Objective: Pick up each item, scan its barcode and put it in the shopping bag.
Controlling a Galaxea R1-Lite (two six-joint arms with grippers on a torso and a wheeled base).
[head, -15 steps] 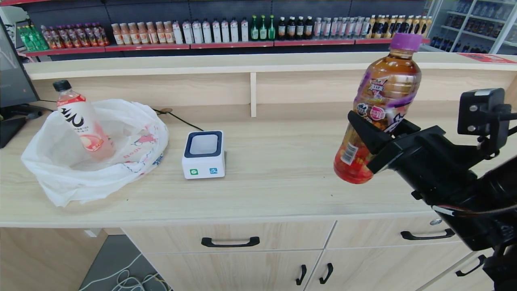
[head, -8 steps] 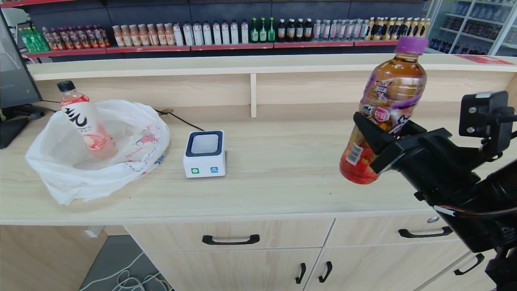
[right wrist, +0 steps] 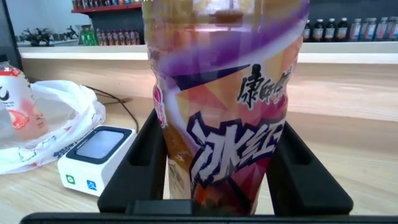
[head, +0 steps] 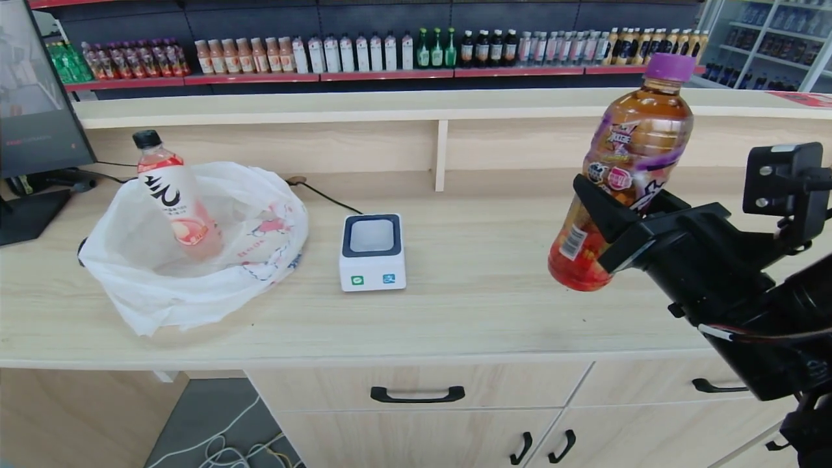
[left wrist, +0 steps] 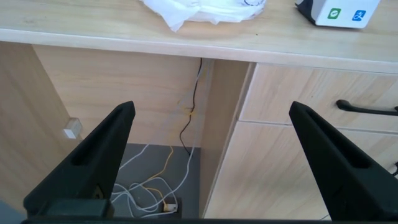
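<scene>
Above the right end of the counter [head: 494, 312], an iced tea bottle [head: 634, 130] with a purple cap is pinched at mid-height by the right gripper [head: 608, 211] and held slightly tilted, off the surface. Since a second ago the whole scene has slid rightward in the head view, which is camera movement; the grip is unchanged. A barcode [head: 572, 242] is seen low on the bottle's purple label. The arm is extended forward from the right. The scanner [head: 372, 252] sits mid-counter, and beside it the shopping bag [head: 156, 292] holds a pink drink bottle [head: 175, 195]. The left gripper [left wrist: 211, 118] is spread wide before the cabinet front.
</scene>
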